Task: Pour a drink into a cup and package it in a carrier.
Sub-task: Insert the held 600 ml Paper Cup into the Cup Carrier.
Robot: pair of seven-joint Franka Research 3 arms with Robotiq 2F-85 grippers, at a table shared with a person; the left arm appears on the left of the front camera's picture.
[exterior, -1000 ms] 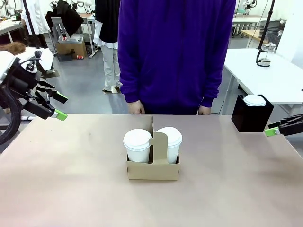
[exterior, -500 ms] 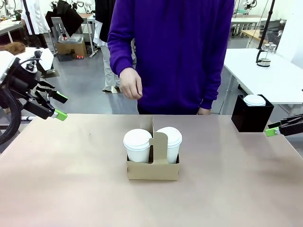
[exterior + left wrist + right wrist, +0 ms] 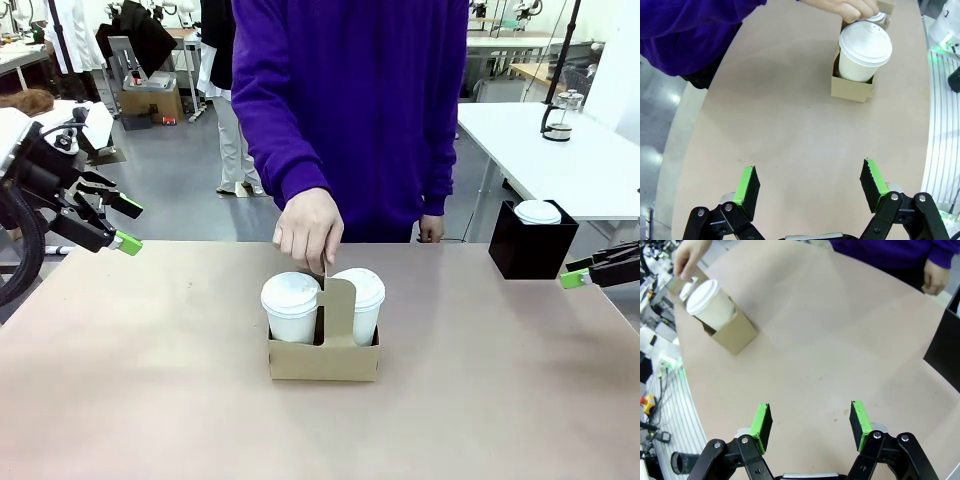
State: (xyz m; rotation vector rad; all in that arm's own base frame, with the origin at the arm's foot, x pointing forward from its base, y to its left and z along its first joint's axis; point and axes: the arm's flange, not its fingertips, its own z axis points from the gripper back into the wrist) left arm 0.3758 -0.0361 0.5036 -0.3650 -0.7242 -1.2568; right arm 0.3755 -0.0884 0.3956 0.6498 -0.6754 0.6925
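The brown cardboard carrier stands mid-table with two white lidded cups in it, one on the left and one on the right. The lids hide any drink. A person's hand pinches the top of the carrier's upright handle. My left gripper hovers open and empty off the table's left edge. Open as well, my right gripper sits at the right edge. From the left wrist, the open left gripper faces a cup and the carrier. From the right wrist, the open right gripper faces a cup.
A black square box with a white lid on top stands at the far right corner, close to my right gripper. A glass pot sits on a white table behind. The person in purple stands at the far edge.
The person's hand rose from the far table edge and came down onto the carrier's handle. The person leaned in. Both arms stayed still.
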